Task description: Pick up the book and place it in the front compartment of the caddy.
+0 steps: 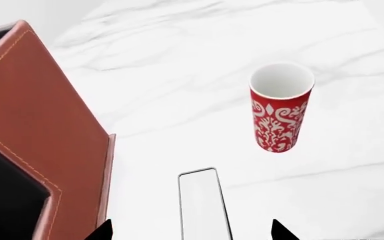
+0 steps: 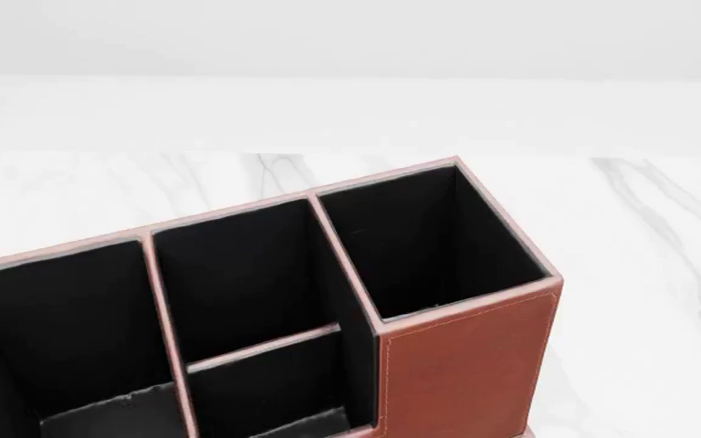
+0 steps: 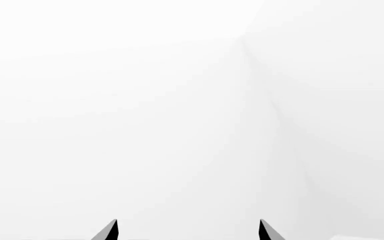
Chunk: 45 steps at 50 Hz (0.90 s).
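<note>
The book (image 1: 204,205) shows its white page edge framed by thin black covers, standing on the marble table. My left gripper (image 1: 193,231) is open, its black fingertips (image 1: 105,231) wide apart on either side of the book without touching it. The reddish-brown caddy (image 1: 38,125) stands right beside that gripper. In the head view the caddy (image 2: 466,365) fills the lower frame; a low thin divider (image 2: 266,347) splits its middle column, and the larger black-lined cell behind it is the back compartment (image 2: 247,283). My right gripper (image 3: 187,231) is open on nothing, facing blank white surfaces.
A red mug (image 1: 282,107) with a white pattern stands upright on the table beyond the book. The white marble table (image 2: 643,237) stretches behind and to the right of the caddy. A tall square cell (image 2: 430,237) takes up the caddy's right end. Neither arm appears in the head view.
</note>
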{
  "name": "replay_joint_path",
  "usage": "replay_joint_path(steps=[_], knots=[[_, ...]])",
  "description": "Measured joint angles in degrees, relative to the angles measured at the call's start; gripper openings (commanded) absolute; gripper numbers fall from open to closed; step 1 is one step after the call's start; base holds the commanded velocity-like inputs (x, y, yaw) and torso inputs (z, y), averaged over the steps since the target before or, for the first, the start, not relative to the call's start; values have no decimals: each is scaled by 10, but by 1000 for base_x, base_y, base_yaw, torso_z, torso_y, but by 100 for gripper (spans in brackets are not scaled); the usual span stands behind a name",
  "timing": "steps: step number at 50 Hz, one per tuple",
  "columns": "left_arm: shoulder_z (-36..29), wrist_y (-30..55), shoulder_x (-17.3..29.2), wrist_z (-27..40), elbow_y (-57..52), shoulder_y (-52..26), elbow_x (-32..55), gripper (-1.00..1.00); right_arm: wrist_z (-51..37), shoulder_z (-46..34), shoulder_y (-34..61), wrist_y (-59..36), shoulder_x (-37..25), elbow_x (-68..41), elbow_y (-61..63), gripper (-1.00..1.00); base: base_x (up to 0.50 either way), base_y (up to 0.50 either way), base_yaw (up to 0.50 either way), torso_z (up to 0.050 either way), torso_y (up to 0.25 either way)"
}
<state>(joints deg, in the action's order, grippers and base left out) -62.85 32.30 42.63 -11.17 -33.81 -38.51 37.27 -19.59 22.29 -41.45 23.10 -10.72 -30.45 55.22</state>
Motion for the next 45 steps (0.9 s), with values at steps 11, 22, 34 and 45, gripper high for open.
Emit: replay_joint_path(steps=[11,22,34,45], knots=[[-5,-19,-5,-11,28,15,0,100,0,0,-3,4,0,1,0,100,0,0,0,0,0],[-6,-43,-14,-23,57,30,2,100,0,3,-5,5,-1,0,0,100,0,0,0,0,0],[-14,-69,-21,-37,94,44,-12,100,-1,4,-6,7,-1,-1,1,100,0,0,0,0,0],[-13,-77,-28,-38,119,50,-10,-100,-2,3,-4,4,-2,1,0,100,0,0,0,0,0]])
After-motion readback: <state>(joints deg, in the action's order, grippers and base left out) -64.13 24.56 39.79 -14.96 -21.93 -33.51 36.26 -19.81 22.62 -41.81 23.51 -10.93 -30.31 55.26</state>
